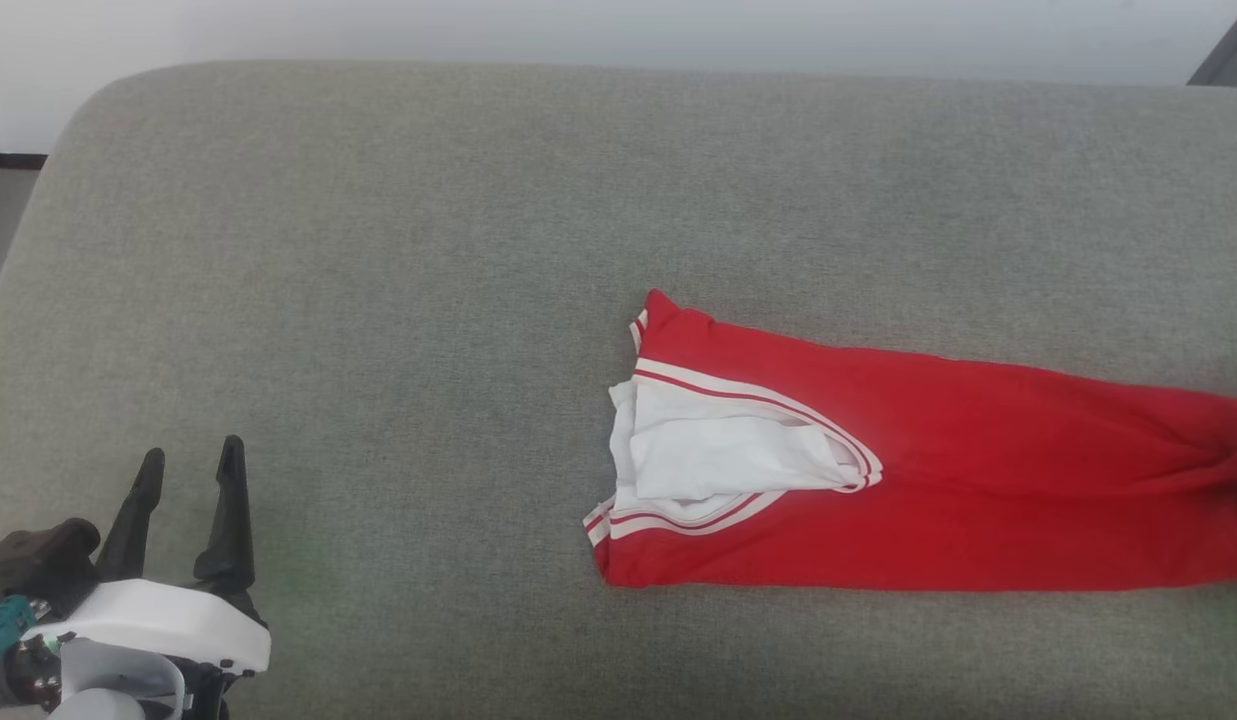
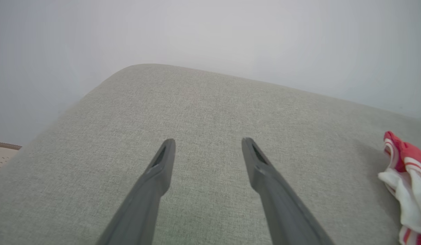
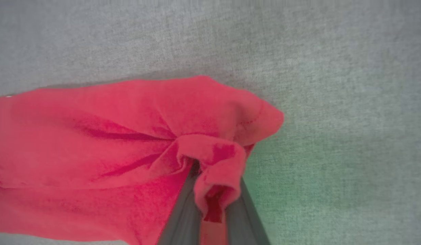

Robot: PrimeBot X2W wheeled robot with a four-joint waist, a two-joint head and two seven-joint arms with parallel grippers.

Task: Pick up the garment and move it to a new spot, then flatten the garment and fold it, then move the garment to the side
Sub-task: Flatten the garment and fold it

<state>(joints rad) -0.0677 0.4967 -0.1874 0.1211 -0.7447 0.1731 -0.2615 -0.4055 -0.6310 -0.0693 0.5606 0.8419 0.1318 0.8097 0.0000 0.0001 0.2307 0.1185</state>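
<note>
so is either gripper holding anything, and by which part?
Right gripper is shut on the garment, pinching a bunched red fold at the end far from its white trim. Left gripper is open, holding nothing.

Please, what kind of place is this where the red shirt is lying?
Probably an indoor room, home-like: a wide grey fabric cushion, like a sofa seat or bed, stands before a plain pale wall, with the garment lying on it.

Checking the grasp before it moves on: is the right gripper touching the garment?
Touching. The right wrist view shows the right gripper with its two dark fingers closed on a bunched fold at the garment's red edge.
</note>
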